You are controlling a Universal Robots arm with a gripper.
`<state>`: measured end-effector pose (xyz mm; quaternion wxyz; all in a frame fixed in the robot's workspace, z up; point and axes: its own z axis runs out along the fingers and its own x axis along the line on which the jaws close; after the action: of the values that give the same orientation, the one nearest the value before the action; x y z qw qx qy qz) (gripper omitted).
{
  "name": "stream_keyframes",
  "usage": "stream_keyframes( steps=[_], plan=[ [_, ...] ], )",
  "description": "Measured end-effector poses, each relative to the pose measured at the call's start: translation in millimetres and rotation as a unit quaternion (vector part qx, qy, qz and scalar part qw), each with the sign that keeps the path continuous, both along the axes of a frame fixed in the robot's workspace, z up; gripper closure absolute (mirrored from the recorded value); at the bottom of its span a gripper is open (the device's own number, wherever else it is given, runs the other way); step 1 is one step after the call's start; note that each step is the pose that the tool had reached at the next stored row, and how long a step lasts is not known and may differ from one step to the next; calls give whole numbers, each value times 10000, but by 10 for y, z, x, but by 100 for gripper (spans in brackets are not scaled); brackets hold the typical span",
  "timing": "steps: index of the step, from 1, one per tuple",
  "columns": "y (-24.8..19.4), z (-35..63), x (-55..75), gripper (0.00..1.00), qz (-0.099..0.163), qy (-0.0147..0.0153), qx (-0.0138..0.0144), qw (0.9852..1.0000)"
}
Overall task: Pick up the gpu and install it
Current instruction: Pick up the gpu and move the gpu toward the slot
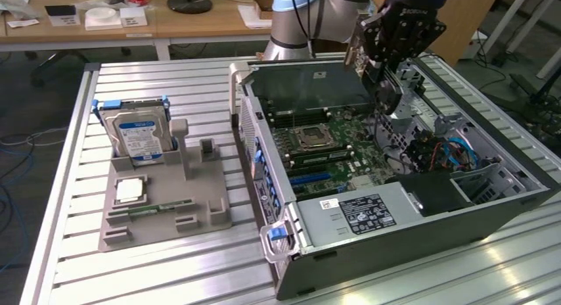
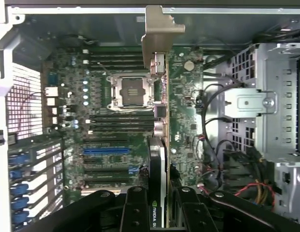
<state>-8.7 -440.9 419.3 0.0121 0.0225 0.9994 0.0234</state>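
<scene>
I see my gripper [image 2: 161, 209] clenched on the gpu [image 2: 161, 116], held edge-on and reaching out over the motherboard [image 2: 185, 101].

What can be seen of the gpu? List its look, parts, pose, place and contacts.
The gpu is a thin card seen edge-on: tan board on one face, black shroud with a printed logo on the other, a silver metal bracket at its far end. The gripper clamps it from both sides. It hangs over the green motherboard of the open computer case, not yet seated.
</scene>
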Motion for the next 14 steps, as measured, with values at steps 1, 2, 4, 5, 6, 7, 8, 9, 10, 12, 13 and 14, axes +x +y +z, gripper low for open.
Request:
stream_keyframes(
  steps=[1, 2, 4, 5, 6, 7, 8, 9, 10, 12, 13, 14],
  plan=[
    [0, 0, 33, 73, 0, 0, 0, 10000],
    [0, 0, 68, 73, 0, 0, 0, 10000],
    [0, 1, 134, 73, 0, 0, -1, 10000],
    [0, 0, 170, 73, 0, 1, -1, 10000],
    [1, 0, 201, 73, 0, 1, -1, 10000],
    [1, 0, 232, 73, -1, 0, 0, 10000],
    [1, -1, 262, 73, 0, 0, 0, 10000],
    [0, -1, 291, 73, -1, 0, 0, 10000],
    [0, 0, 319, 73, -2, 1, 0, 10000],
    [0, -1, 372, 73, -8, 0, 0, 10000],
    [0, 0, 392, 73, -13, 1, 0, 10000],
    [0, 0, 414, 73, -19, 0, 0, 10000]
  ],
)
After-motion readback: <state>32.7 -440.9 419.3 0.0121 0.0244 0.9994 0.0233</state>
